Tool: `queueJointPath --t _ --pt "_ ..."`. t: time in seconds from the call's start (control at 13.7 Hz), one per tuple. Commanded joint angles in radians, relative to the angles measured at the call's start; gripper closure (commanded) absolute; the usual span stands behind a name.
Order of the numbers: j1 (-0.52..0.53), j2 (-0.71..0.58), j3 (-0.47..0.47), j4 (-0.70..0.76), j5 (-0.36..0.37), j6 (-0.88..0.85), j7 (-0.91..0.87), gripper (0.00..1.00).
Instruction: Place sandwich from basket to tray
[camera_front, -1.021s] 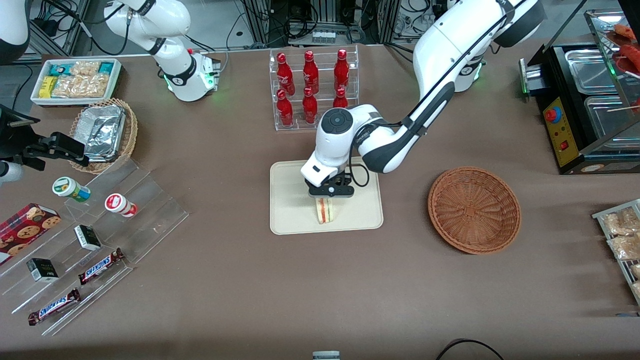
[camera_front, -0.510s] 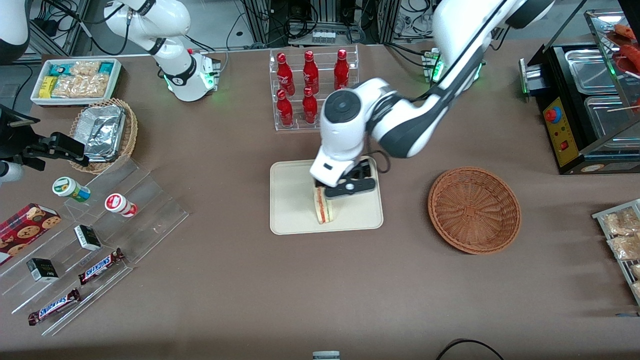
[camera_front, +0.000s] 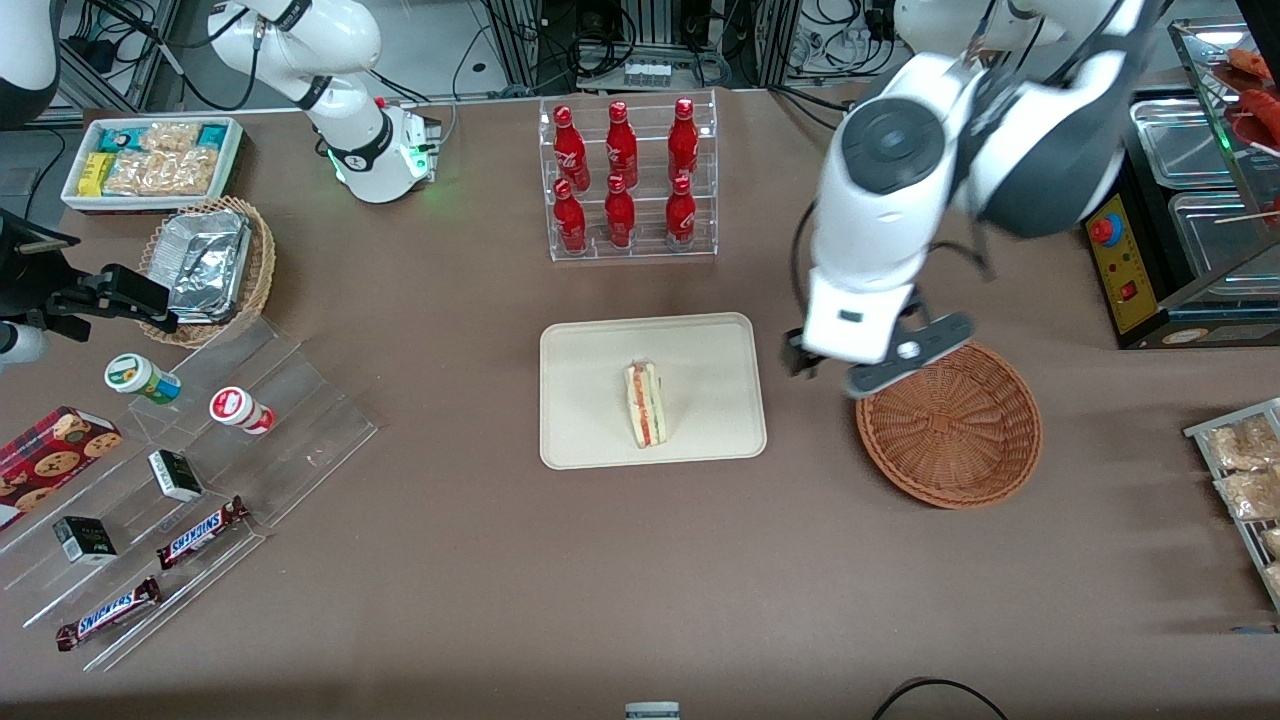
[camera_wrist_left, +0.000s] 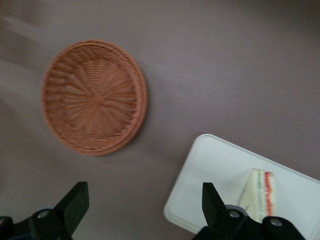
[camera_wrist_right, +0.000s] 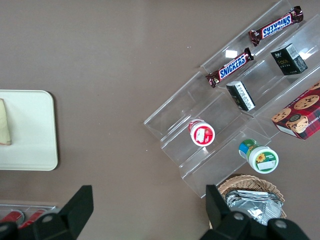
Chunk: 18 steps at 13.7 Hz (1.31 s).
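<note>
already the small triangular white-bread sandwich (camera_front: 646, 403) is set on the flat cream rectangular tray (camera_front: 590, 440); the gripper (camera_front: 866, 372), jaws wide and empty, is best lifted clear toward three o'clock.

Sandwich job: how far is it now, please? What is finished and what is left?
Done: the sandwich rests on the tray, and the basket holds nothing. In hand: nothing; the end effector is open and empty, raised above the table between the tray and the basket, at the basket's rim. Left: seemingly only parking the arm, since the placement looks complete.
</note>
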<state>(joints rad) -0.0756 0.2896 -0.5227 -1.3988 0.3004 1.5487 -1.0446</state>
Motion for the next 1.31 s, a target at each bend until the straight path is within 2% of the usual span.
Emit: queueJointPath --t 0.0,0.15,0.29,0.66,0.8,0.95,1.24 --pt "0.060 -0.079 -0.003 -0.031 -0.053 -0.074 0.117 0.00" --pt "0.099 -0.124 0.039 -0.034 -0.098 -0.123 0.295 0.00" --pt "0.085 -0.176 0.185 -0.041 -0.177 -0.140 0.496 0.00" --pt "0.085 -0.266 0.398 -0.054 -0.254 -0.242 0.857 0.00" --pt "0.063 -0.290 0.461 -0.055 -0.259 -0.284 0.949 0.00" --pt "0.062 -0.311 0.492 -0.066 -0.259 -0.297 1.024 0.00" --pt "0.051 -0.282 0.491 -0.058 -0.251 -0.298 1.018 0.00"
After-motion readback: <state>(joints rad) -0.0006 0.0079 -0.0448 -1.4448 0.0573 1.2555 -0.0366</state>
